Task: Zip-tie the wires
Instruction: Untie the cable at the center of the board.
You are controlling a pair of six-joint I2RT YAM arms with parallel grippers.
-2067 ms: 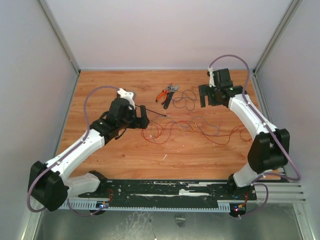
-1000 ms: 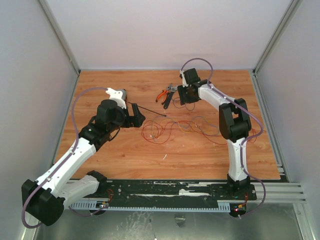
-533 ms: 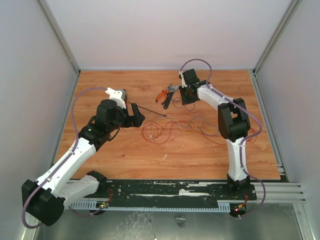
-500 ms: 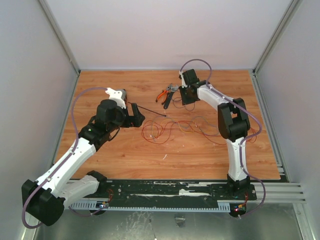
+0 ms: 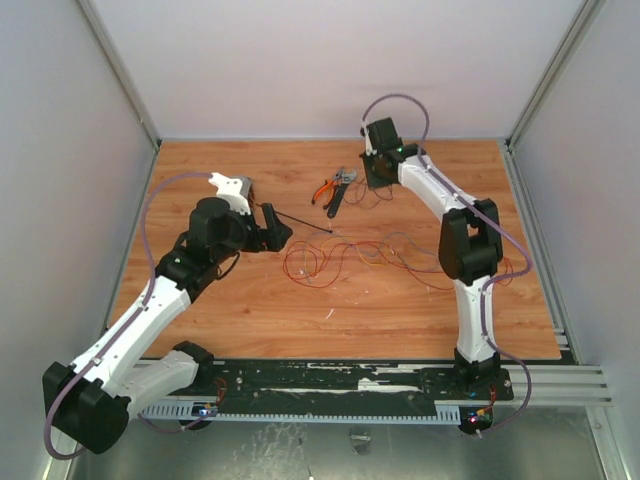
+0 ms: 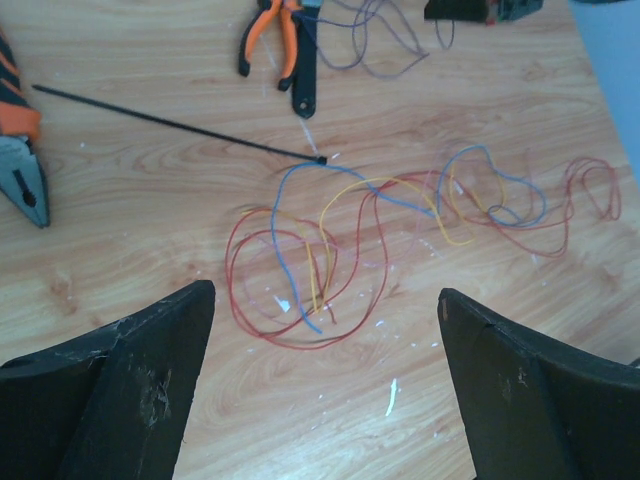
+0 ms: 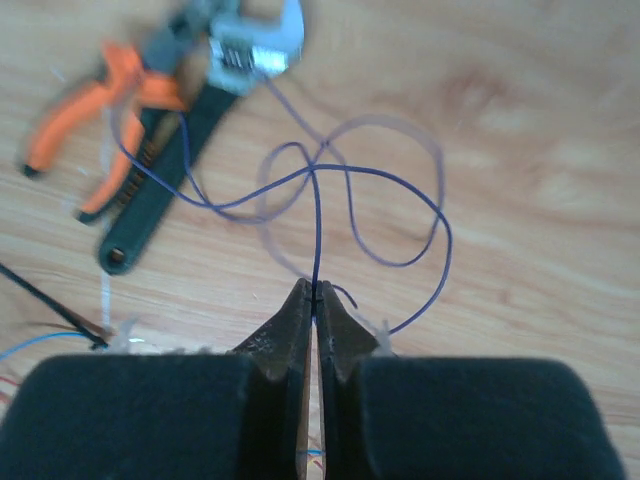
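Wires [image 6: 330,262]: sprawl in loose red, orange and blue loops on the table [image 5: 250,310], near its centre. Left gripper [image 6: 325,295]: faces that tangle from the left, jaws spread wide, grasping nothing. Zip tie [image 6: 170,123]: lies flat, head just beside a blue strand. Pliers [image 6: 270,35] and wrench [image 6: 304,70]: rest side by side further back. Right gripper [image 7: 312,300]: clamped on one dark purple strand near the wrench.

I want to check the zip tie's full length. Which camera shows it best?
The left wrist view: the zip tie lies there end to end, its head by the wires. The top external view shows it only as a thin line; the right wrist view catches just its head end at the left edge.
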